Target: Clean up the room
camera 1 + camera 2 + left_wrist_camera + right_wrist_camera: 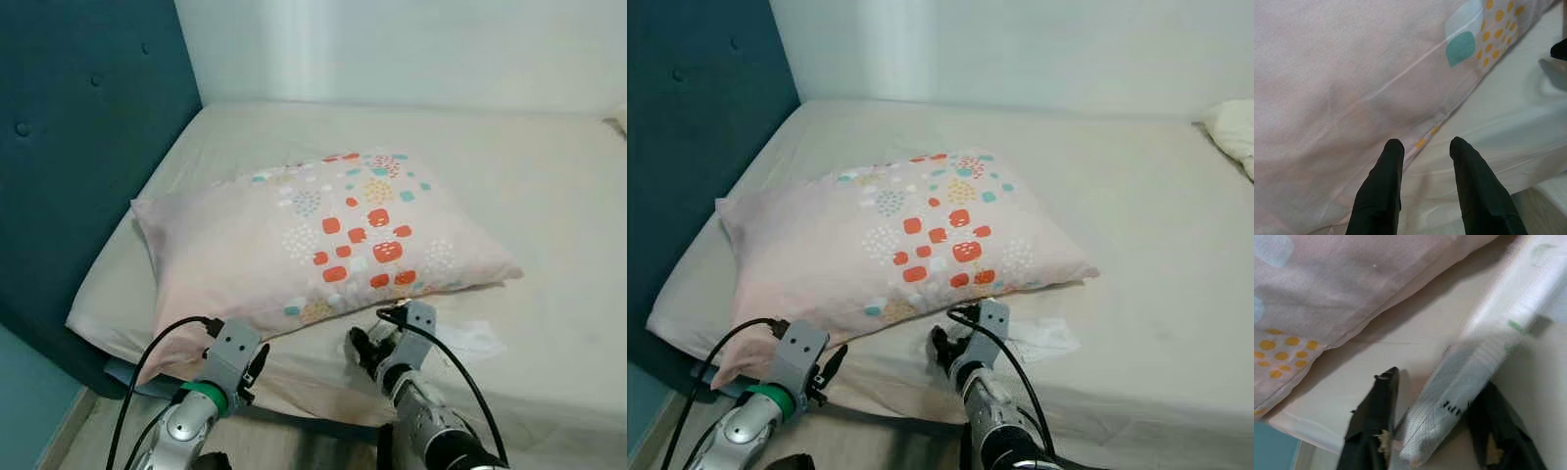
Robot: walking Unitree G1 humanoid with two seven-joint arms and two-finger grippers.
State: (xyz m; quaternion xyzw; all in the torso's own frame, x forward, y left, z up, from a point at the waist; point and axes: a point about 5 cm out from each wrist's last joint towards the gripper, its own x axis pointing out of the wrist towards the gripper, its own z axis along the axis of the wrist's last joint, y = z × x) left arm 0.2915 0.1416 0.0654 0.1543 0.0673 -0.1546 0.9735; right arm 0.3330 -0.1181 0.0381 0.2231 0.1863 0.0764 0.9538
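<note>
A pale pink pillow (323, 245) with red, teal and yellow patches lies on the bed (529, 196) near its front edge. A crumpled white plastic wrapper (1043, 338) rests on the sheet just beside the pillow's near corner. My right gripper (1440, 379) is open, its two fingers either side of one end of the wrapper (1469, 367). It sits at the bed's edge (364, 348). My left gripper (1425, 144) is open too, its fingertips at the pillow's lower seam (1327, 73), low at the mattress side (253, 367).
A teal padded headboard (69, 147) stands along the left. A white wall runs behind the bed. A second light pillow (1229, 127) shows at the far right. Wooden floor (88, 421) lies below the mattress edge.
</note>
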